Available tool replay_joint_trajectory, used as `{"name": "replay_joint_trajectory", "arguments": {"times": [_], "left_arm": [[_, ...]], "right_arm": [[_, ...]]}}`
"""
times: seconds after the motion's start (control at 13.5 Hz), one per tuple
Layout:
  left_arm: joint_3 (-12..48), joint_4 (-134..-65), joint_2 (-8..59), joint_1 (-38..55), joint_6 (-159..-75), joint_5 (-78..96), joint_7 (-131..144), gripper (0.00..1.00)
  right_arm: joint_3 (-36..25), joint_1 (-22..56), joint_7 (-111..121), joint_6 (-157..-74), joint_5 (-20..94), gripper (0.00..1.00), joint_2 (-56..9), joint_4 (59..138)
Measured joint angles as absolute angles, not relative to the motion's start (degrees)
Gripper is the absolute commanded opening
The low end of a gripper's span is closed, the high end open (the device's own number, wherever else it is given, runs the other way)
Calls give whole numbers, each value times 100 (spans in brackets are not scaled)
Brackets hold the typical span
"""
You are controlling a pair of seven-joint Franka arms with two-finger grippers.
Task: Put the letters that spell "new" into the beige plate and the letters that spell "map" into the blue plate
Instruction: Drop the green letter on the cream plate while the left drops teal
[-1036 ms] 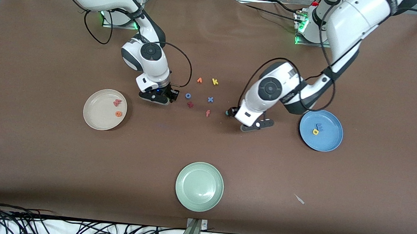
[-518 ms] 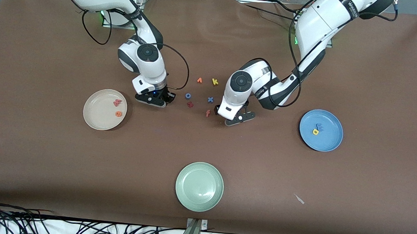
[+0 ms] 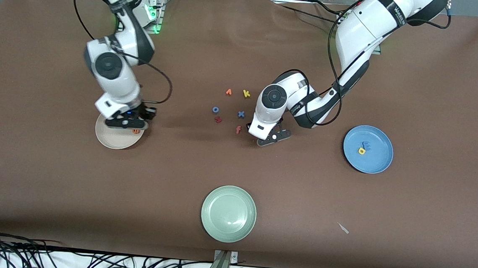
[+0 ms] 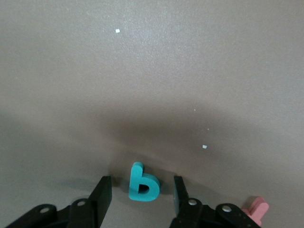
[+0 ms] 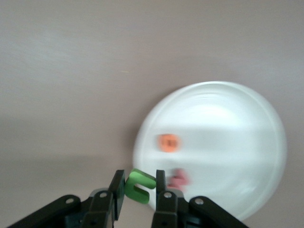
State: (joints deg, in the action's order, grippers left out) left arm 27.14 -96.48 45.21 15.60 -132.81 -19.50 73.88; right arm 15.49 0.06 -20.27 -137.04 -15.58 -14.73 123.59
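Two steps run in parallel. The right end effector (image 5: 140,191), closed on the green n (image 5: 139,185), hangs over the edge of the beige plate (image 3: 108,141) on the side toward the loose letters; the orange e (image 5: 168,142) and salmon w (image 5: 179,179) already lie in that plate. Judged next move: carry the n a little farther in over the plate's floor, then release.

The left end effector (image 4: 142,194) is low over the worktop, jaws part open and astride the teal a (image 4: 142,185), which lies flat on the worktop beside the loose-letter cluster, on the blue plate's side; no finger touches it. The a's stem runs along the gap and points away from the wrist, its bowl toward one finger, so closing would pinch it across its short width. Judged next move: close, lift, and carry it to the blue plate (image 3: 378,160), where the blue m (image 3: 366,145) and yellow p (image 3: 362,151) lie.
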Motion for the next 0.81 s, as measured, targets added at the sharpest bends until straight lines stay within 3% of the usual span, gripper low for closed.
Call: {"name": "replay_joint_trajectory", "arguments": {"times": [0.15,0.22,0.3,0.37,0.44,0.59,0.81], "left_arm": [[2709,-9645,4526,1561,-13281,-1950,7387,14],[2707,-9633,4526,1561,-13279,-1950,7387,8],[2703,-9623,4526,1561,-13270,-1951,7387,4],[2696,-9618,4526,1561,-13266,-1951,7387,2],[2687,-9607,4526,1559,-13252,-1951,7387,1],[2658,-9527,4519,1527,-13025,-1962,7356,1],[2655,-9077,4434,1321,-11926,-1961,6987,1]], "right_arm": [[1073,-14,-1105,-13535,-1395,16,-1277,12428],[888,-24,-840,-13531,-1375,27,-1225,12523],[770,-39,-697,-13583,-1374,56,-1200,12660],[720,-44,-649,-13724,-1374,93,-1195,12808],[713,-43,-649,-13883,-1373,99,-1196,12944],[716,-24,-657,-14032,-1366,100,-1181,13049],[721,-14,-657,-13709,-1146,100,-967,12877]]}}
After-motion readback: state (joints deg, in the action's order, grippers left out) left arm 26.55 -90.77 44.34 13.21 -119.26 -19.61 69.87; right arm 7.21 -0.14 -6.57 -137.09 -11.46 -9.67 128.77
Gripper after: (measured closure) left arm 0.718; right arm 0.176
